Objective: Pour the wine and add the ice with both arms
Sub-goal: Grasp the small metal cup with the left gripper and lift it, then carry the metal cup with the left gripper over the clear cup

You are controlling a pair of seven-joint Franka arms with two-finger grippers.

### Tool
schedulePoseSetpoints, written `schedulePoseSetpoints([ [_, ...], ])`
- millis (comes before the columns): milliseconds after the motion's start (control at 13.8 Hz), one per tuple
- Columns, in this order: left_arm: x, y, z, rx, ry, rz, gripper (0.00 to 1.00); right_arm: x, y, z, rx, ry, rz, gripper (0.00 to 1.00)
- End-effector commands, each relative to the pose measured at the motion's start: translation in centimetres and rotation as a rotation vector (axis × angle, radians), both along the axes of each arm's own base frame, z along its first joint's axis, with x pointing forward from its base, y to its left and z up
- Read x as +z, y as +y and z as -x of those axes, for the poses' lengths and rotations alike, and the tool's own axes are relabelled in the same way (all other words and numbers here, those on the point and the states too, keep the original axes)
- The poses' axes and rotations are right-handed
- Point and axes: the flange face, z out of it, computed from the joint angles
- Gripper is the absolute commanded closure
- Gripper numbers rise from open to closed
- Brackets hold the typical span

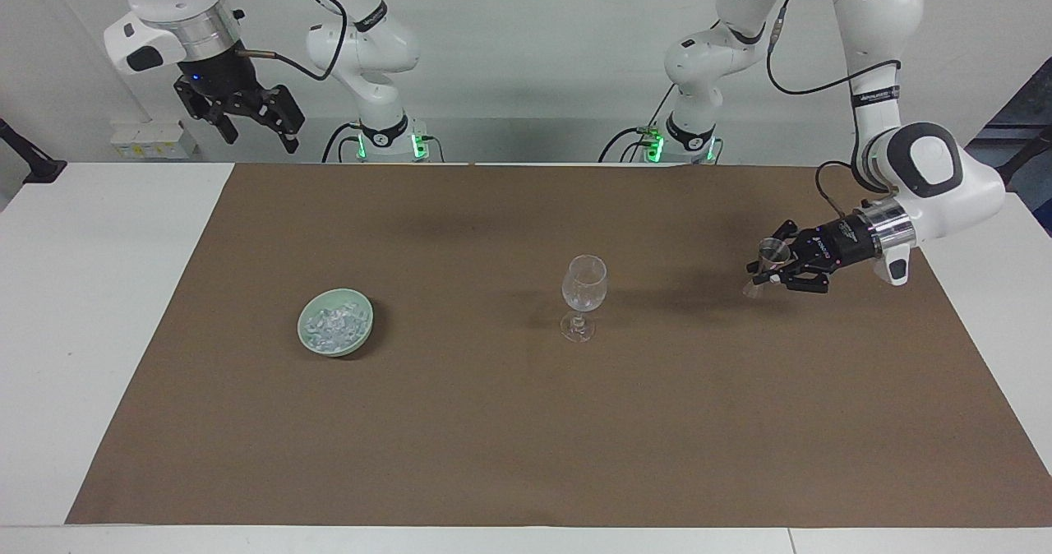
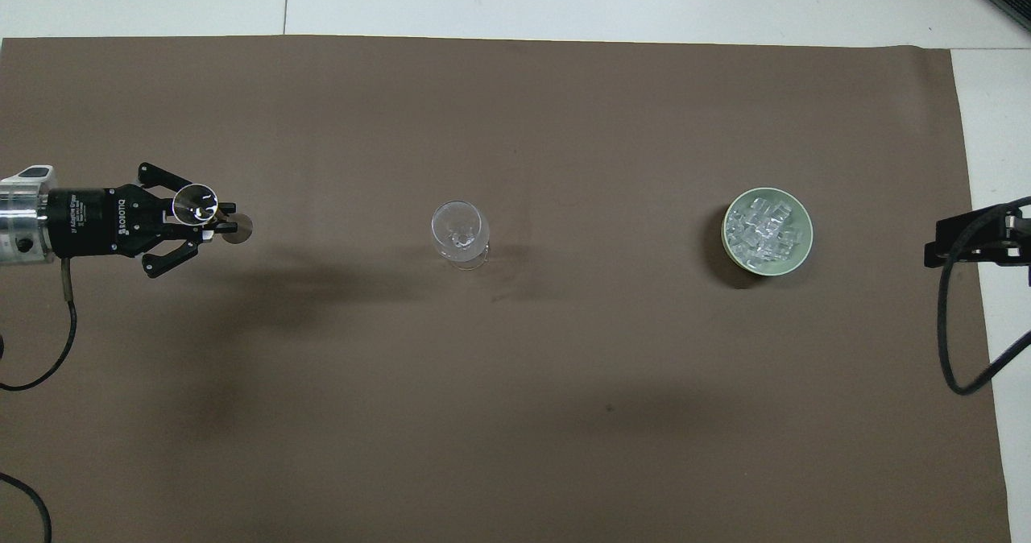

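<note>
A clear, empty-looking wine glass (image 1: 583, 291) stands upright mid-mat; it also shows in the overhead view (image 2: 460, 230). The ice (image 1: 332, 325) is a glistening heap in a pale green bowl (image 1: 362, 336) toward the right arm's end, also seen from overhead as ice (image 2: 761, 229) in the bowl (image 2: 793, 263). My left gripper (image 1: 764, 270) is shut on a small metal jigger (image 1: 770, 256) and holds it above the mat toward the left arm's end, apart from the glass. From overhead the left gripper (image 2: 213, 219) and jigger (image 2: 193, 203) show too. My right gripper (image 1: 256, 133) waits, raised and open.
A brown mat (image 1: 493, 439) covers most of the white table (image 1: 82, 332). The right gripper's black body and a cable loop (image 2: 966, 241) show at the overhead view's edge beside the bowl.
</note>
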Motion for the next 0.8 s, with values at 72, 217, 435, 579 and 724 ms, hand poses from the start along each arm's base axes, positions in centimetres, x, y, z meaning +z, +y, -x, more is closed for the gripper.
schedulePoseSetpoints([
  [72, 3.7, -4.2, 0.2, 0.019, 0.053, -0.045, 1.00, 0.2, -0.1, 0.6, 0.017, -0.004, -0.026, 0.00],
  [217, 4.7, -7.0, 0.2, 0.023, 0.074, -0.063, 1.00, 0.2, -0.3, 0.6, 0.016, -0.003, -0.026, 0.00],
  [435, 5.9, -10.3, 0.4, 0.035, 0.084, -0.085, 1.00, 0.1, -0.8, 0.5, 0.005, -0.009, -0.026, 0.00],
  [579, 6.2, -12.4, 0.4, 0.053, 0.097, -0.102, 1.00, 0.1, -0.9, 0.4, 0.008, -0.009, -0.026, 0.00],
  [724, 6.2, -14.4, 0.4, 0.059, 0.098, -0.124, 1.00, 0.1, -1.3, 0.5, 0.005, -0.009, -0.026, 0.00],
])
